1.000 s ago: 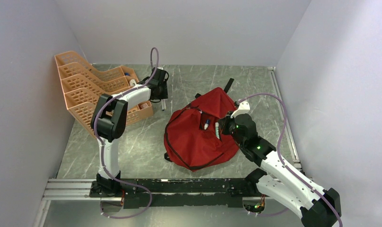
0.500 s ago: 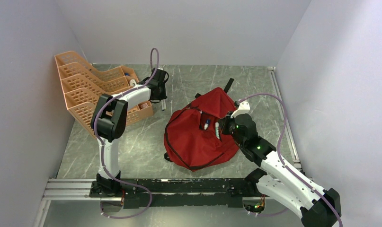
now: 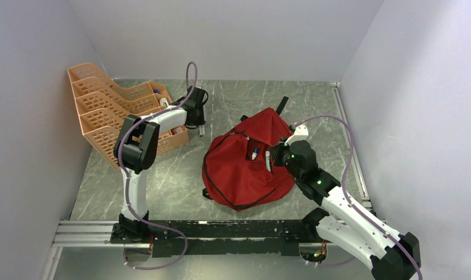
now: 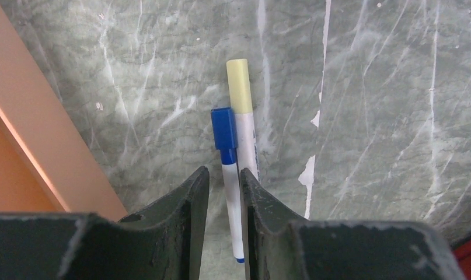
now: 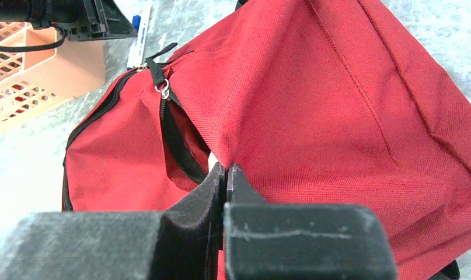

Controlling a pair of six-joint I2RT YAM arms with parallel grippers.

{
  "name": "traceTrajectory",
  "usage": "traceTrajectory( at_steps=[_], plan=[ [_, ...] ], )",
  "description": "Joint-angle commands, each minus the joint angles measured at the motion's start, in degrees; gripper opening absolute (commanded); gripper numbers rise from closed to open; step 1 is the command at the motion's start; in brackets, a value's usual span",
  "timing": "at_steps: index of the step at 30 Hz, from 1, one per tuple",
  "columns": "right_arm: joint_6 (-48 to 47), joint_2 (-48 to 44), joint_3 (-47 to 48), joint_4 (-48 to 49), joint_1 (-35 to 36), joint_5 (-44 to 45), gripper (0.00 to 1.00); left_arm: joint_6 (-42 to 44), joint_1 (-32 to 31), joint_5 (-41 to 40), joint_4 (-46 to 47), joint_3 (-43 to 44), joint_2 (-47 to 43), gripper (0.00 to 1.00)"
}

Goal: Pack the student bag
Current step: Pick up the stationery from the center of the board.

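Your right gripper [image 5: 226, 170], jaws together, sits at the open zip of the student bag [image 5: 314, 105]; your left gripper [image 4: 224, 171] straddles a blue-capped marker [image 4: 223, 128] well away, grip unclear.

tray rack [image 3: 104, 111] left of student bag [image 3: 244, 175], markers [image 4: 244, 125] between.

The lower end of the yellow-capped marker [image 4: 240, 111] disappears behind a finger of the left gripper [image 4: 224, 172]. Picture edges crop the red backpack [image 5: 338, 116]. Whether the right gripper [image 5: 226, 169] pinches fabric is hidden by its fingers.
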Motion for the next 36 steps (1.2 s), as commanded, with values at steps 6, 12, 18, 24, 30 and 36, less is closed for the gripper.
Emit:
traceTrajectory(
  at_steps=[6, 12, 18, 24, 30, 36],
  plan=[
    [-0.3, -1.3, -0.6, -0.4, 0.2, 0.7, 0.00, 1.2, 0.4, -0.3, -0.5, 0.4, 2.0, 0.30],
    [-0.3, -1.4, -0.5, -0.5, 0.2, 0.7, 0.00, 1.4, 0.4, -0.2, -1.2, 0.5, 3.4, 0.29],
    [-0.4, -1.5, -0.5, -0.7, 0.2, 0.8, 0.00, 1.4, 0.4, 0.2, -1.4, 0.6, 4.0, 0.24],
    [-0.5, -1.6, -0.4, -0.8, 0.2, 0.8, 0.00, 1.2, 0.4, 0.3, -0.9, 0.3, 2.5, 0.10],
    [-0.4, -1.6, -0.3, -0.8, 0.2, 0.7, 0.00, 0.8, 0.4, 0.2, -1.5, 0.3, -2.5, 0.08],
    [0.3, -1.9, -0.6, -0.2, 0.2, 0.9, 0.00, -0.7, 0.4, 0.9, 0.1, -3.3, -11.6, 0.05]
  ],
)
